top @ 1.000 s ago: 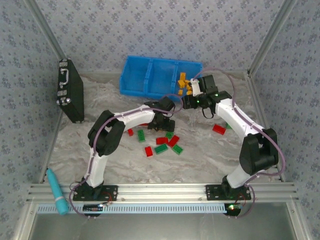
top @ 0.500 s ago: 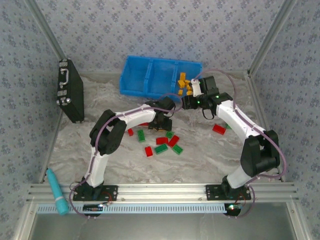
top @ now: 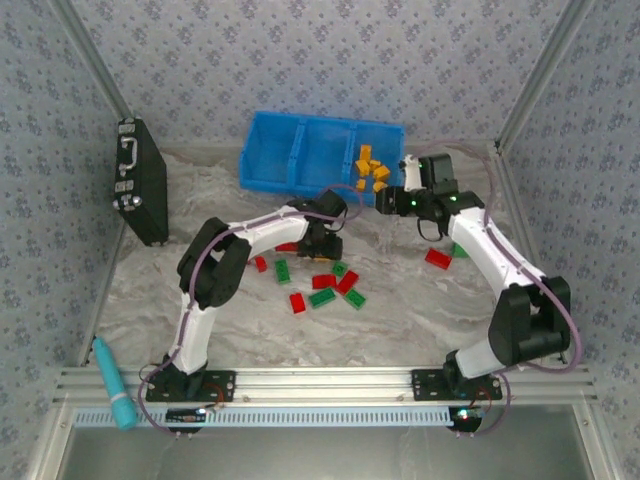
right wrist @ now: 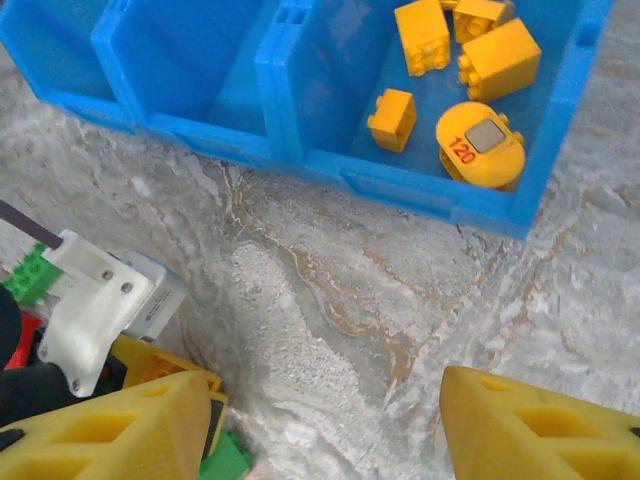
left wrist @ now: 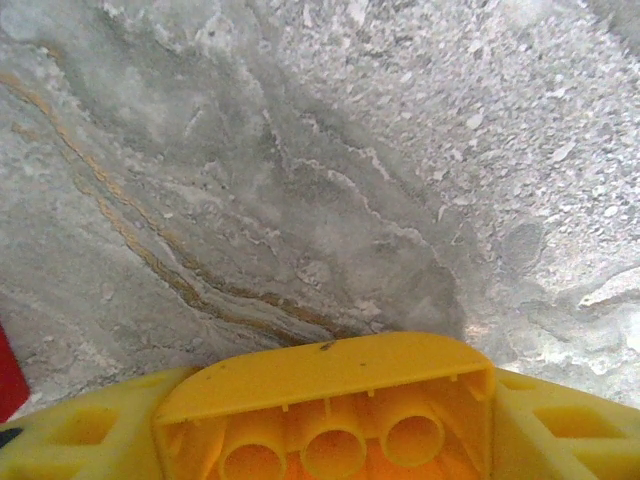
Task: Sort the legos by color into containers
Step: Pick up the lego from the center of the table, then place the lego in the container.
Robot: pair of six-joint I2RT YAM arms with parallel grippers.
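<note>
My left gripper (top: 322,240) is down on the table at the top of a scatter of red and green legos (top: 323,285). In the left wrist view it is shut on an orange lego (left wrist: 330,385), whose hollow underside faces the camera between the yellow fingers (left wrist: 70,440). My right gripper (top: 388,200) hangs open with nothing in it, over bare table just in front of the blue bin (top: 265,160). The bin's right container (right wrist: 400,190) holds several orange legos (right wrist: 420,35). The middle and left containers look empty.
A red lego (top: 437,258) and a green one (top: 458,250) lie under the right forearm. A black case (top: 140,180) leans at the left wall. A teal tool (top: 115,385) rests on the front rail. My left wrist's white mount (right wrist: 95,310) sits close to my right gripper.
The left gripper's jaws have closed on the orange lego. The right gripper has drawn back from over the bin's right container, toward the right.
</note>
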